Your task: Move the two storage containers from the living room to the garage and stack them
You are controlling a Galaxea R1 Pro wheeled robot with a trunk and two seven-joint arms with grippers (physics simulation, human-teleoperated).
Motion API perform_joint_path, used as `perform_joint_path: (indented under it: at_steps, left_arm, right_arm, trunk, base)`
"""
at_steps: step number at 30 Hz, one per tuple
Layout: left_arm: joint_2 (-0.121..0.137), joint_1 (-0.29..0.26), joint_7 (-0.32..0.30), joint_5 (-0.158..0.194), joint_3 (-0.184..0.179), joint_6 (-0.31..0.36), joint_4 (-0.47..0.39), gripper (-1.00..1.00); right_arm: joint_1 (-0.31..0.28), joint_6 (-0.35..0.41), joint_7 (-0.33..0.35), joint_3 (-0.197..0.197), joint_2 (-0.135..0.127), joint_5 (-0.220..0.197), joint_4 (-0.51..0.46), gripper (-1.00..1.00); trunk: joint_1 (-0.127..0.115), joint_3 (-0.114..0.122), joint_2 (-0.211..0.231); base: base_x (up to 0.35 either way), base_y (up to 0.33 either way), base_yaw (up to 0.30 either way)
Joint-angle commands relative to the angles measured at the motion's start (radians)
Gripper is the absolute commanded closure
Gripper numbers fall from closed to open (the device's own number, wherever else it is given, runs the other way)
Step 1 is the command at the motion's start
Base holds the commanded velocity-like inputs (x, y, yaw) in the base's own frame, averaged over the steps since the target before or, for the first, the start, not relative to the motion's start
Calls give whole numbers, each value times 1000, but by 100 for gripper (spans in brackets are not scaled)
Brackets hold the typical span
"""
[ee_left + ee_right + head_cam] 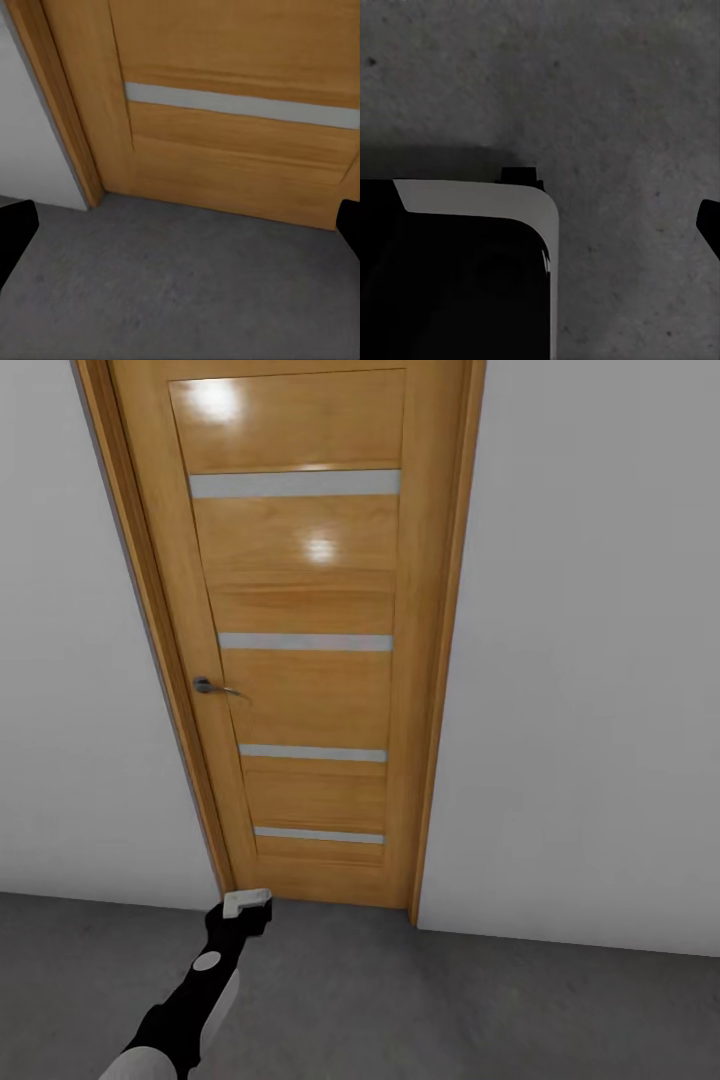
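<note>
The left arm (pixel 190 1000) reaches low toward a closed wooden door (pixel 300 660), its fingers (pixel 15 232) spread wide and empty over grey concrete floor (pixel 500 1010); no container visible, so best turn and search.

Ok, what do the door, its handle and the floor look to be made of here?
The door looks like varnished light wood: visible grain and glossy light spots, with pale grey strips that could be frosted glass. The handle seems brushed metal, grey with a dull sheen. The floor looks like rough matte concrete, dark grey and speckled.
</note>
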Motion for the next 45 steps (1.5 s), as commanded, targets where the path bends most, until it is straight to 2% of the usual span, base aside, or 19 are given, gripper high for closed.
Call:
perform_joint_path:
  at_steps: [1, 12, 36, 39, 42, 43, 45]
  left_arm:
    - [-1, -1, 1, 1, 6, -7, 0, -100]
    - [2, -1, -4, 2, 41, -23, 2, -100]
    - [11, -1, -4, 0, 41, -23, 0, -100]
    - [10, -1, -4, 0, 39, -20, -31, -100]
    - [11, -1, -4, -2, 38, -13, -104, -100]
    - [11, -1, -5, -2, 37, 0, -150, -100]
    - [10, -3, -4, -1, 36, 33, -190, -100]
  right_arm:
    - [-1, -3, 0, 1, 0, 0, 1, -100]
    - [-1, -3, 0, 1, -1, 0, 1, -100]
    - [-1, -3, 0, 1, -1, 0, 1, -100]
    - [-1, -4, 0, 1, -1, 0, 1, -100]
    - [-1, -4, 0, 1, -1, 0, 1, -100]
    - [-1, -4, 0, 1, -1, 0, 1, -100]
    - [-1, -4, 0, 1, -1, 0, 1, -100]
  trunk:
    - [0, -1, -1]
    - [0, -1, -1]
    - [0, -1, -1]
    - [0, -1, -1]
    - [0, -1, -1]
    - [0, -1, -1]
    - [0, -1, -1]
  base:
    - [0, 0, 0]
    - [180, 0, 0]
    - [172, 0, 0]
    - [34, 0, 0]
    - [18, 0, 0]
    - [9, 0, 0]
    - [6, 0, 0]
